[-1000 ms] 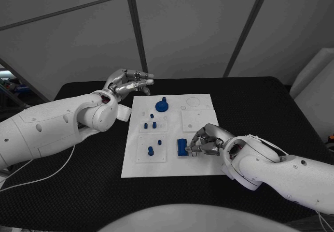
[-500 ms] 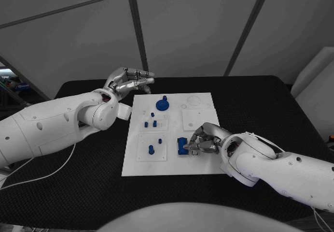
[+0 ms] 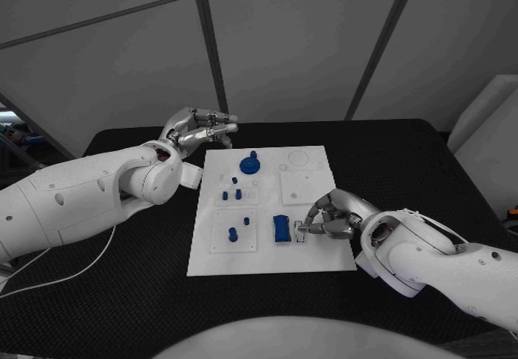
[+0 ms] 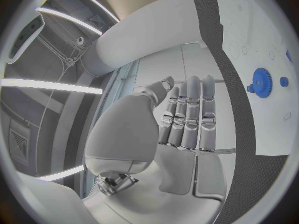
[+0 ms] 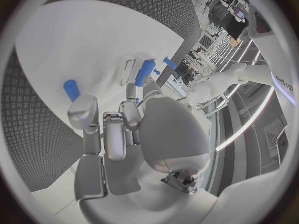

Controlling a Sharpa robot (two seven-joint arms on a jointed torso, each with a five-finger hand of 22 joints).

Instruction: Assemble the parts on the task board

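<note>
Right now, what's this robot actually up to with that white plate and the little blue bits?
It is assembling small blue parts on the white task board. Its right hand sits over the board's near right side, next to an oblong blue block, its fingertips at the small clear fixture beside it. The left hand hovers off the board's far left corner, holding nothing, fingers loosely curled. A blue gear and several blue pegs stand on the board.

Pale grey wall panels [image 3: 291, 52] split by dark metal struts [image 3: 212, 52] stand behind the black textured table [image 3: 400, 157]; long ceiling light strips [image 4: 50, 86] glow overhead.
</note>
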